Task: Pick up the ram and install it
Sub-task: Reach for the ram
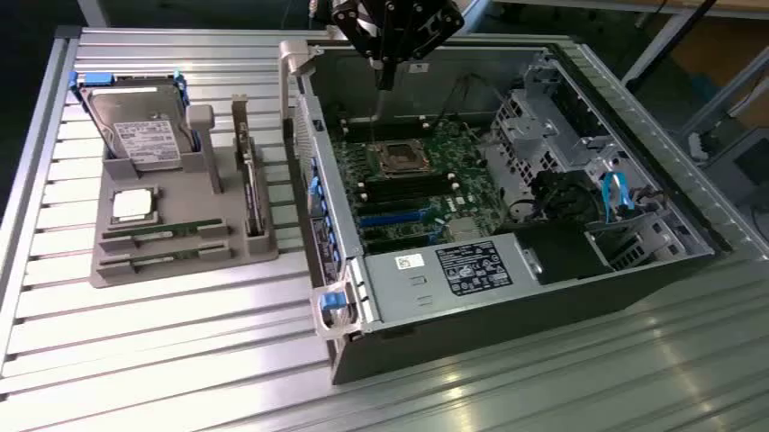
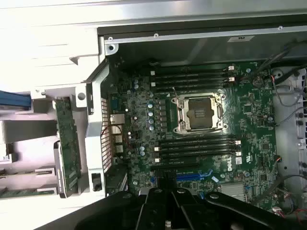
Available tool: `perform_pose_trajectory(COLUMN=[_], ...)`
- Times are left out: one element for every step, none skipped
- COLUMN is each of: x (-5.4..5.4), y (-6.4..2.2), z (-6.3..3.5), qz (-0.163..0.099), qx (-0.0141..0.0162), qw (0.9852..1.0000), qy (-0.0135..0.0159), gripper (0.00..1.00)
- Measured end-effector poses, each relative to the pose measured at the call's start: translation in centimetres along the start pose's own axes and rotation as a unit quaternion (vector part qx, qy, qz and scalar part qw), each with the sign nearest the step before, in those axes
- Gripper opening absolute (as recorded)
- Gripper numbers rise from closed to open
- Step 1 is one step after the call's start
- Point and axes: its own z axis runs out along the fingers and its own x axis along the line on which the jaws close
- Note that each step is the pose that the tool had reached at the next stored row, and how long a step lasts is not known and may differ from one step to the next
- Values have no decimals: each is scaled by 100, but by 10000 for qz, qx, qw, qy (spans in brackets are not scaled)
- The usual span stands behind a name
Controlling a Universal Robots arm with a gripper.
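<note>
Hovering tool (image 1: 384, 79) together, empty; ram (image 1: 161, 232) in tray (image 1: 247, 250), long axis exterior view's left-right.

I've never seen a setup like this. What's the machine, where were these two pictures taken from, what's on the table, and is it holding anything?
This is a robot arm ending in a gripper, a two-fingered clamp. One picture comes from a camera off to the side; the other from a camera on the arm's wrist, looking down into an open computer case. The case lies on a metal table, its green main board showing. On the exterior view's left, a grey holder carries spare parts: a hard drive, a square processor chip, a card on edge and two ram sticks. The gripper hangs over the case, shut, with nothing in it; both sticks lie in the holder.
</note>
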Motion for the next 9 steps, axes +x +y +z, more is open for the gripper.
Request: perform_pose_trajectory(x=[0,0,0,0,0,0,0,0,0], y=[0,0,0,0,0,0,0,0,0], z=[0,0,0,0,0,0,0,0,0], qz=[0,0,0,0,0,0,0,0,0], qx=[0,0,0,0,0,0,0,0,0], qw=[10000,10000,10000,10000,10000,10000,10000,10000,10000], qy=[0,0,0,0,0,0,0,0,0], gripper=[10,10,10,10,10,10,10,10,10])
